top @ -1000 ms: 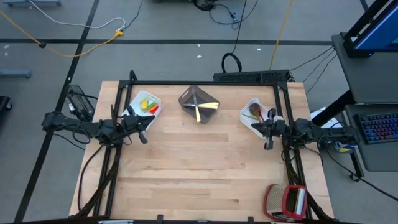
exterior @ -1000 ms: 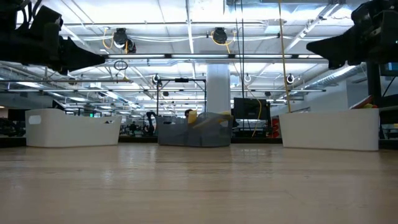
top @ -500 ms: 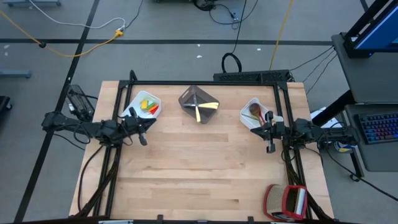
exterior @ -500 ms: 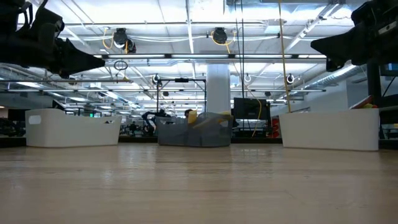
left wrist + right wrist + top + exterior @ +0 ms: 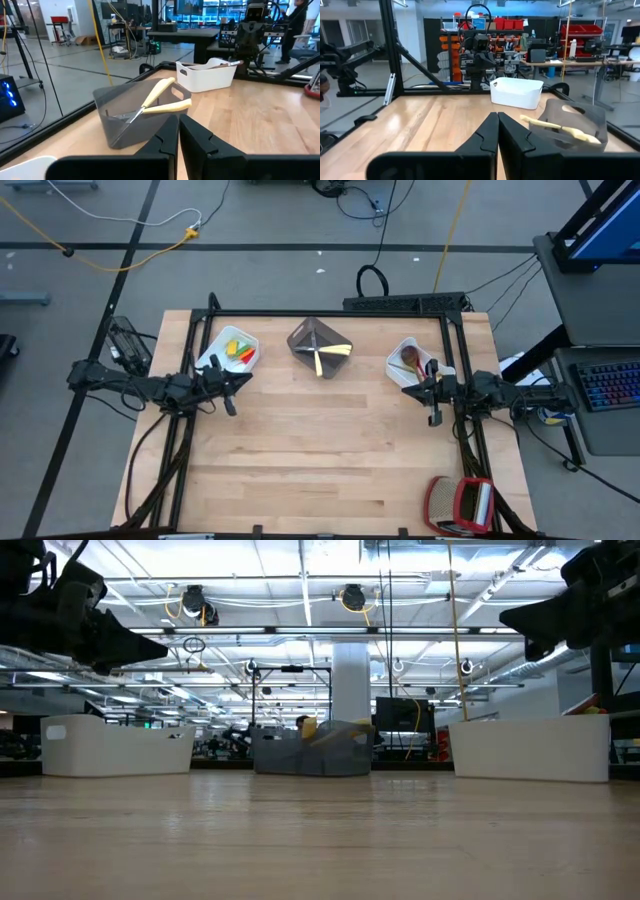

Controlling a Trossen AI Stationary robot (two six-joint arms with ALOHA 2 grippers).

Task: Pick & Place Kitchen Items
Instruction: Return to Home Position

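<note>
Hovering | left fingers (image 5: 166, 138) closed, empty | right fingers (image 5: 487, 133) closed, empty | knives (image 5: 170, 105) in grey bin (image 5: 112, 123), crossed

Wooden table (image 5: 320, 840), white bin (image 5: 117, 745), grey bin (image 5: 300, 755) with pale knife handles (image 5: 310, 726), second white bin (image 5: 530, 748)

Two white bins, a left white bin (image 5: 216, 338) and a right white bin (image 5: 393, 366), plus one grey bin (image 5: 303, 338). Inside the grey one, two pale-handled knives (image 5: 159, 91) (image 5: 170, 105). Two dark arms (image 5: 130, 385) (image 5: 515, 392), one red-and-silver object (image 5: 460, 505)
</note>
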